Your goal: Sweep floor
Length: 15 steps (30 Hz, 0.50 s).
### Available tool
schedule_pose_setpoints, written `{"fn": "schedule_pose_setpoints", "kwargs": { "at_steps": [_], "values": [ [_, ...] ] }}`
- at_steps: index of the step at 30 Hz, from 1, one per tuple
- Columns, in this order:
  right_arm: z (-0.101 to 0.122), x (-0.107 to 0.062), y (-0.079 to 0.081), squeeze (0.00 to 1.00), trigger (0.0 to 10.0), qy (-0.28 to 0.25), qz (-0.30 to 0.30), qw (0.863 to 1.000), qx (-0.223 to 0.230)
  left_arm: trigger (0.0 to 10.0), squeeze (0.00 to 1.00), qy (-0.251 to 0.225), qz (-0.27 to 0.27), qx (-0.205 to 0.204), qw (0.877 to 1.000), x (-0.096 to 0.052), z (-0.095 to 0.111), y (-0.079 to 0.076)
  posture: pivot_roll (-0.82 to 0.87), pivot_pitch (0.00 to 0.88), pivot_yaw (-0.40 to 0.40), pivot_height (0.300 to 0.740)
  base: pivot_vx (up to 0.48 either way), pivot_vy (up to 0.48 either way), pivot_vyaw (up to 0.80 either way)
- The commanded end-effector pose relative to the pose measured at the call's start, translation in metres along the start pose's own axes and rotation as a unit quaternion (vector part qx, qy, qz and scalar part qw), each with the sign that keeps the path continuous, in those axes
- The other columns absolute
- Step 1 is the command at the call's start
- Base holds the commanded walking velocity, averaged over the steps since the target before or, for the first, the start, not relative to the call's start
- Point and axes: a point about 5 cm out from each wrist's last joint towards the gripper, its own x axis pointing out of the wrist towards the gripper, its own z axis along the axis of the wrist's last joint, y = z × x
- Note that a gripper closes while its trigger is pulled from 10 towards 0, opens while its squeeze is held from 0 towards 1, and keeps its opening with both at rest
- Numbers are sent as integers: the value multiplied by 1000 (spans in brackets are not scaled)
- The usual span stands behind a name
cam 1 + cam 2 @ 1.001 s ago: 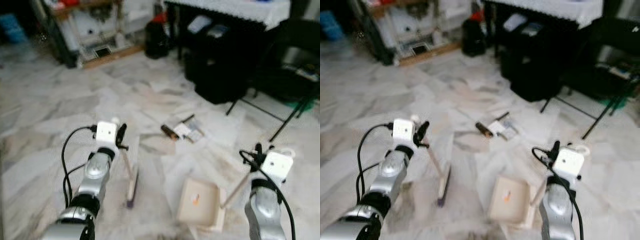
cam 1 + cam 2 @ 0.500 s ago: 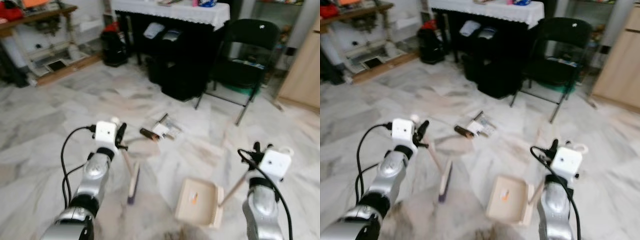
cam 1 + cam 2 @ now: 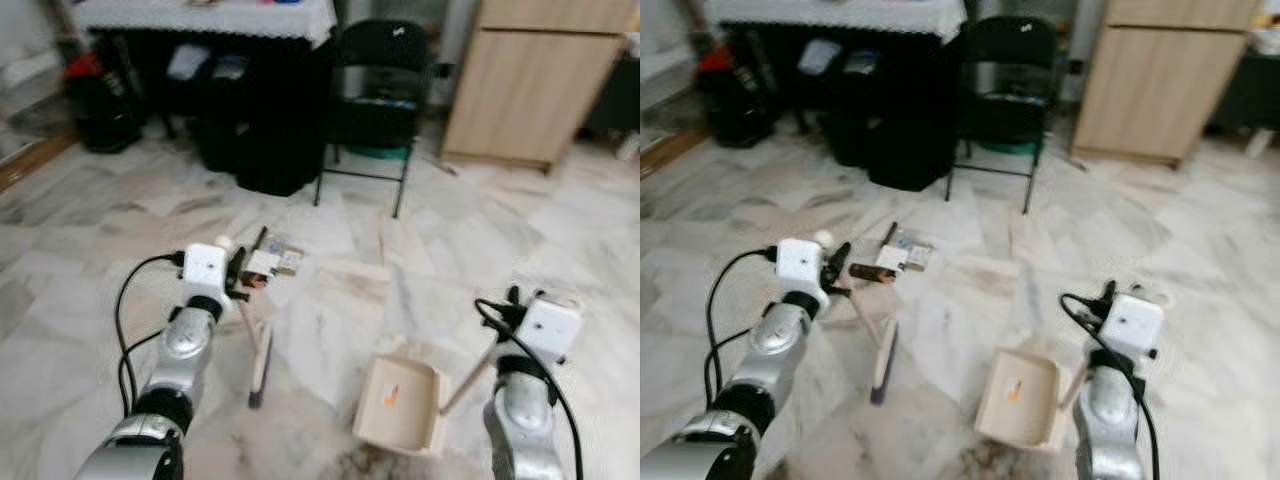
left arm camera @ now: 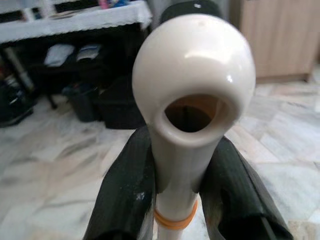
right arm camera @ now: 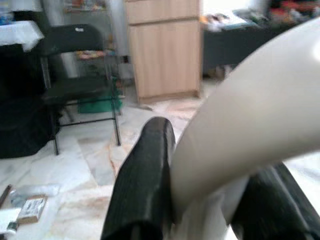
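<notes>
My left gripper (image 3: 236,278) is shut on the cream handle of a small broom (image 3: 259,360), whose dark bristles rest on the marble floor. In the left wrist view the handle's ringed end (image 4: 191,95) sits between both black fingers (image 4: 126,190). My right gripper (image 3: 508,312) is shut on the long handle (image 5: 250,120) of a cream dustpan (image 3: 402,405), which lies on the floor with a small orange scrap inside. Litter (image 3: 268,264), a dark tube and small packets, lies on the floor just beyond the broom.
A black folding chair (image 3: 375,100) stands ahead, with a black cloth-topped table (image 3: 200,40) and dark bags to its left. A wooden cabinet (image 3: 525,80) is at the back right. Open marble floor (image 3: 480,230) lies between.
The camera has swung to the right: the table and chair shifted left in view and the wooden cabinet came in. Both grippers keep their hold on broom and dustpan.
</notes>
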Motion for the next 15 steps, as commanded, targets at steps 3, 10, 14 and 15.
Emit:
{"fn": "schedule_pose_setpoints", "kwargs": {
  "at_steps": [3,10,14,15],
  "values": [
    [7,3,-4,0,10000,-19,-7,1000,2,10000,0,-26,-11,2,1000,6,11,-7,-153,0,88,740,0,406,-771],
    [10,4,-3,0,10000,-30,-3,1000,-1,10000,0,-27,-9,0,1000,6,11,-8,-152,0,84,740,0,408,-548],
    [11,4,-2,0,10000,-32,0,999,-3,10000,0,-27,-9,-1,1000,6,11,-8,-152,0,83,740,0,405,0],
    [11,4,-2,0,10000,-33,0,999,-3,10000,0,-27,-9,-1,1000,6,11,-8,-151,0,83,740,0,409,0]
  ]
}}
